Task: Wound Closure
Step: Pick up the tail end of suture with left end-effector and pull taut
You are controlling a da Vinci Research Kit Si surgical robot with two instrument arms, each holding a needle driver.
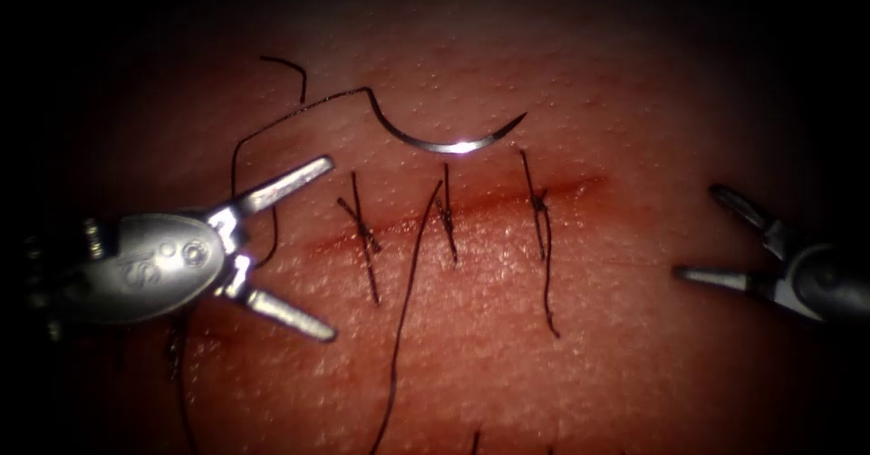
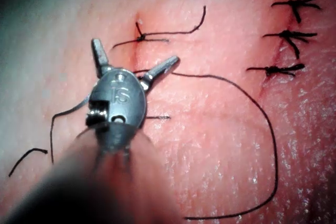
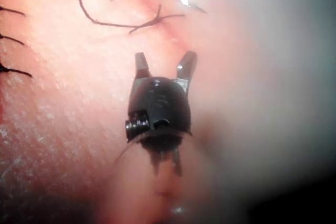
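Holding nothing, our left claw [image 1: 331, 246] gapes wide over loose thread [image 1: 406, 314] left of the cut [image 1: 471, 208]; closing here could snag it. Our right claw [image 1: 696, 233], also open and empty, has clear room. Beyond the cut, the needle [image 1: 449, 142] lies free on the tissue [image 1: 634, 364].

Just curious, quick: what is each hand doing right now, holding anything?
Left hand: open, holding nothing.
Right hand: open, holding nothing.
Needle: lying free on the tissue.
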